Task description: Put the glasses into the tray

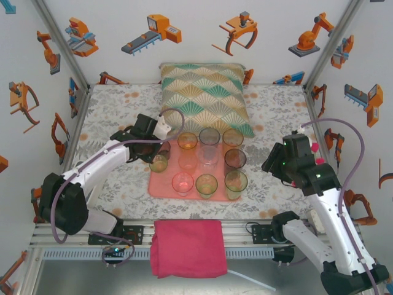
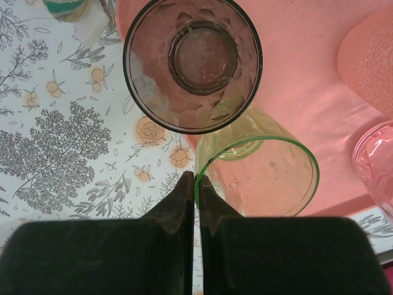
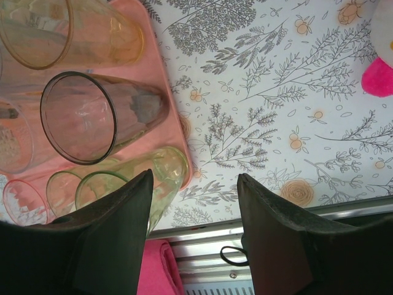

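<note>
We see a white-walled booth: back wall (image 1: 196, 55), L wall (image 1: 31, 67), R wall (image 1: 368, 55), all w/ orange robot-arm & conveyor stickers (image 1: 153, 34). Aluminium posts, L (image 1: 61, 43) & R (image 1: 331, 43), run up the back corners. The tabletop has a pale tablecloth (image 1: 276, 110) printed w/ grey branches & small orange flowers. A fan-patterned teal-and-beige cushion (image 1: 206, 92) lies at back centre. At the near edge we note an aluminium rail (image 1: 239, 228), w/ a magenta folded cloth (image 1: 189, 246) draped over its middle. Light is soft & even.
</note>
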